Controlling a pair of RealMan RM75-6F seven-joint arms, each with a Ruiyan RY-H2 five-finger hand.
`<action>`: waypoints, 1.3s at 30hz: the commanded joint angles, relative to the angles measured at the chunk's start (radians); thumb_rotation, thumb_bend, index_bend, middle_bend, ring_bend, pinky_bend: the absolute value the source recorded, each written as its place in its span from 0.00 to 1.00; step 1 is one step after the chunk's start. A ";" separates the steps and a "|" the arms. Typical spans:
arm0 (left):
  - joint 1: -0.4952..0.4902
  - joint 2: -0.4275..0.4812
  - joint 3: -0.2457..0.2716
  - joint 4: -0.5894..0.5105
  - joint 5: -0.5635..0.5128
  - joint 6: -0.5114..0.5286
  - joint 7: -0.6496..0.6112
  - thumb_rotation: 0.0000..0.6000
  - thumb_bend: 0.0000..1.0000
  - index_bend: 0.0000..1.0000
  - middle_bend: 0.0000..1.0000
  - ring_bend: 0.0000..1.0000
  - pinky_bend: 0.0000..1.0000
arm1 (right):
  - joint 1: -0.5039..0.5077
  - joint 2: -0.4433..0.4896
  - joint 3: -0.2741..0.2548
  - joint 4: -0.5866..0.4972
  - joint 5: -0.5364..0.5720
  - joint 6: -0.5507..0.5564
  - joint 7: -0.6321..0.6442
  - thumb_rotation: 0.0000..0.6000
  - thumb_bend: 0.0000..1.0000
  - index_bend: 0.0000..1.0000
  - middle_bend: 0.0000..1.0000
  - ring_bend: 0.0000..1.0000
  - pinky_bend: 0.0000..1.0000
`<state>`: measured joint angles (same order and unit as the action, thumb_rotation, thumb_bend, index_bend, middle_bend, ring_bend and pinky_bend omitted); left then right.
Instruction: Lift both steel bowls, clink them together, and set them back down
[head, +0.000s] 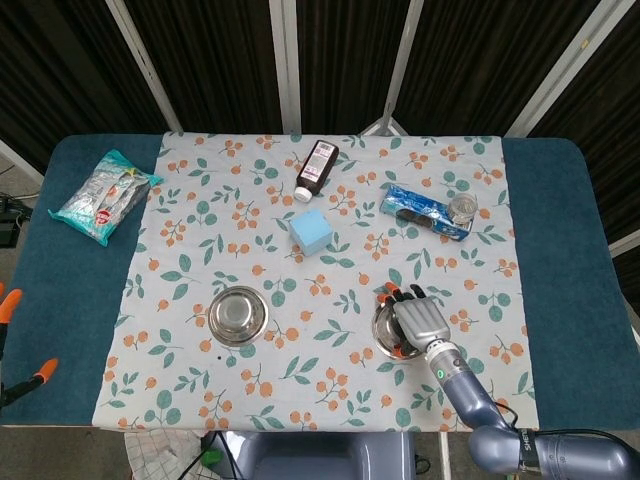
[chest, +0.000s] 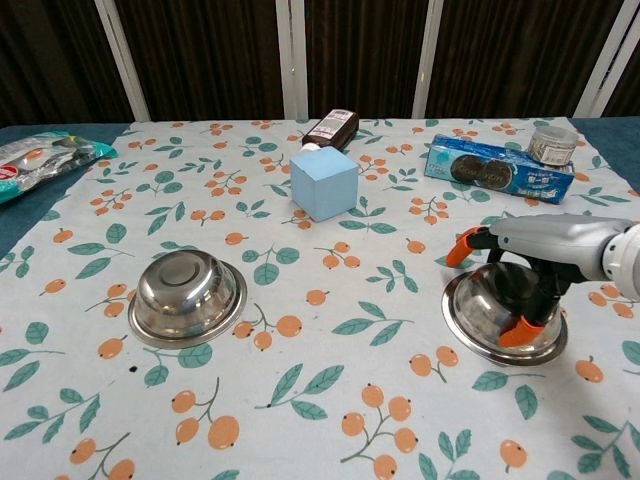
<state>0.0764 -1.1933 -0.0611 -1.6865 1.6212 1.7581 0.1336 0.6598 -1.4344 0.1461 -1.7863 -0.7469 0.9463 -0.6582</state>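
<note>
Dark slatted backdrop with white frame bars, blue table (head: 570, 250) with a floral cloth (head: 330, 400) over the middle.

2 steel bowls, both upside down on the cloth, well apart. Left bowl (head: 238, 315) (chest: 187, 295) sits free, nothing near it. Right bowl (head: 385, 328) (chest: 500, 325) is mostly covered in the head view; only its left rim shows there.

Right hand (head: 420, 318) (chest: 545, 255) is draped over the right bowl from above. Fingers (chest: 466, 245) are spread over the dome, orange tips at the far rim, and the thumb tip sits low at the near rim. Bowl looks flat on the cloth. Whether the hand actually has a grip or only rests on it, cannot tell from either view. Right forearm is cut off by the frame edge.

Left hand: only orange-tipped bits (head: 30, 375) at the left edge of the head view, the rest out of frame, but the fingers are open.

Also on the table: snack bag (head: 105, 195) at far left, dark bottle (head: 317, 170) lying down, blue cube (head: 311, 231), cookie pack (head: 425, 210) with a small jar (head: 461, 209) touching it. Jar contents unreadable.
</note>
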 joint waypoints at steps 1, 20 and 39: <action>0.000 -0.001 0.000 0.000 0.001 0.001 0.002 1.00 0.05 0.13 0.00 0.00 0.09 | 0.007 0.006 -0.006 0.006 0.005 -0.002 0.004 1.00 0.16 0.22 0.08 0.28 0.23; 0.002 -0.004 0.008 -0.006 0.011 0.001 -0.010 1.00 0.05 0.15 0.00 0.00 0.10 | 0.008 0.025 -0.037 -0.003 -0.102 0.007 0.110 1.00 0.16 0.40 0.26 0.43 0.50; -0.137 0.000 0.050 -0.115 0.134 -0.237 0.123 1.00 0.04 0.20 0.03 0.06 0.20 | -0.021 0.133 -0.045 -0.158 -0.247 0.075 0.171 1.00 0.16 0.43 0.31 0.43 0.50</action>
<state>-0.0041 -1.2090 -0.0066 -1.7261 1.7881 1.6293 0.1796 0.6390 -1.3120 0.1042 -1.9324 -0.9914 1.0142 -0.4786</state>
